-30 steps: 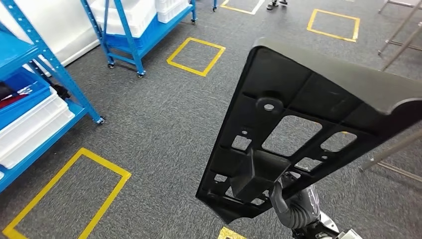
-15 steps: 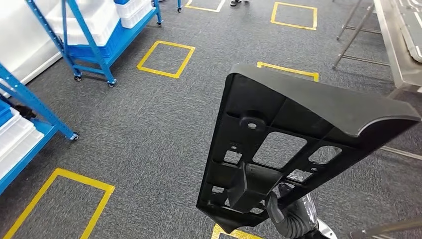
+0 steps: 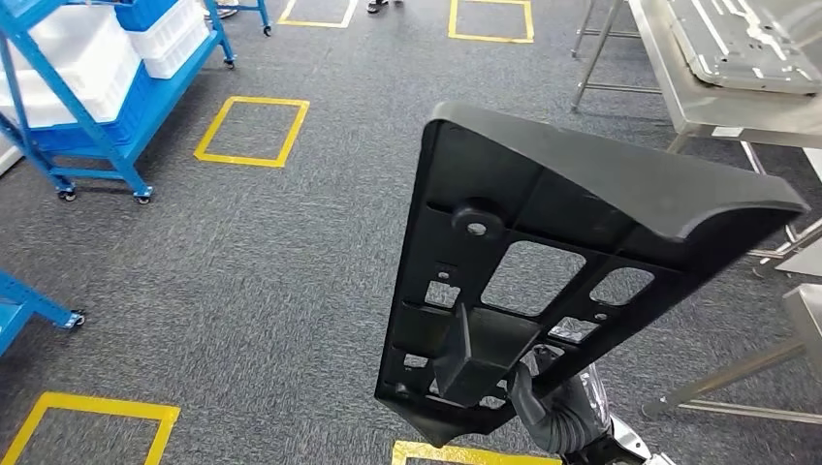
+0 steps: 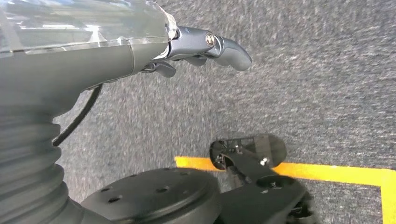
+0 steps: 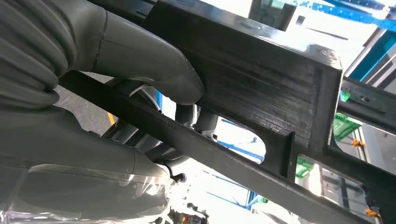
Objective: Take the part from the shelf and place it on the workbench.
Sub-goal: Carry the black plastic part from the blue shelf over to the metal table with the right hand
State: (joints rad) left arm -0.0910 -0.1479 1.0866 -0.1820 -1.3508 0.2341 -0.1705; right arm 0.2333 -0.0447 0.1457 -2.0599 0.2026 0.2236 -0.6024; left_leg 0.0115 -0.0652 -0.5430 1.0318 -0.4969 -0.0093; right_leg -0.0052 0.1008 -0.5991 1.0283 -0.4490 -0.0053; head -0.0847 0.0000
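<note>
One black part [image 3: 543, 262] — a flat ribbed panel with cut-outs — stands tilted above the right hand [image 3: 557, 412], whose thumb and fingers clamp its lower ribs. One steel workbench [image 3: 679, 92] lies beyond it, well apart. The left hand [image 4: 187, 46] hangs over carpet, fingers loosely extended, holding nothing.

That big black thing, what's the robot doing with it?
The robot's right hand holds a big black plastic part up over the grey carpet. A steel workbench stands ahead on the right, and the part is not on it yet. Its left hand hangs low and holds nothing.
</note>
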